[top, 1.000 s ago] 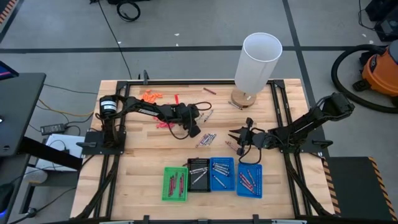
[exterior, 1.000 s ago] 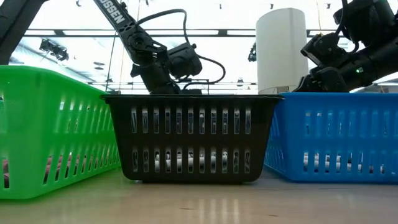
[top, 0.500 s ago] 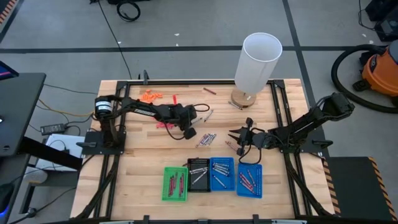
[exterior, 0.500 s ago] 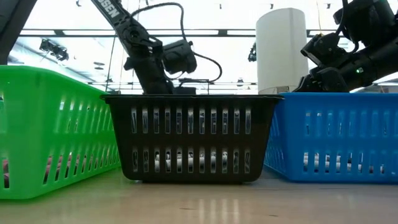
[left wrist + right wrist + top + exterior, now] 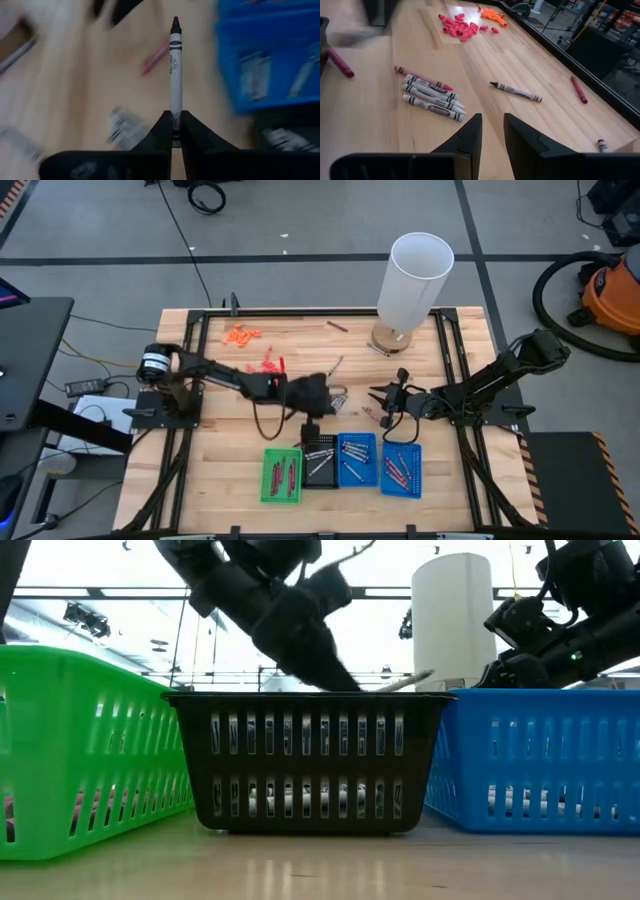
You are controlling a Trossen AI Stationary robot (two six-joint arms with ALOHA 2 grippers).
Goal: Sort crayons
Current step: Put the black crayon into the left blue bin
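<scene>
A silvery grey crayon [image 5: 174, 80] is pinched by its lower end between the closed fingers of the left gripper [image 5: 175, 131], so that most of its length stands clear ahead of the fingers and can be let fall without snagging. In the high view the left gripper [image 5: 312, 402] is seen just beyond the far rim of the black tray [image 5: 320, 461], and in the low view the crayon's tip [image 5: 405, 682] is seen poking out level with that tray's rim [image 5: 310, 697]; the crayon is judged to be on its way to the black tray, where other grey crayons already lie. The trays are lined up along the near edge of the counter [image 5: 220, 440], one colour group to each: the green tray [image 5: 281, 476] on the left holds red and maroon sticks, and the two blue trays [image 5: 357, 459] to the right hold more. The right gripper [image 5: 386, 406] waits over the counter just beyond the blue trays, its fingers [image 5: 470, 132] narrowly parted and holding nothing. Unsorted crayons are still spread on the counter: a small grey bundle [image 5: 432, 97] with a red one beside it, a single grey one [image 5: 516, 91] farther off, and a maroon one [image 5: 579, 90] near the far edge. A white cylinder [image 5: 414, 280] stands at the far side, clear of the work.
</scene>
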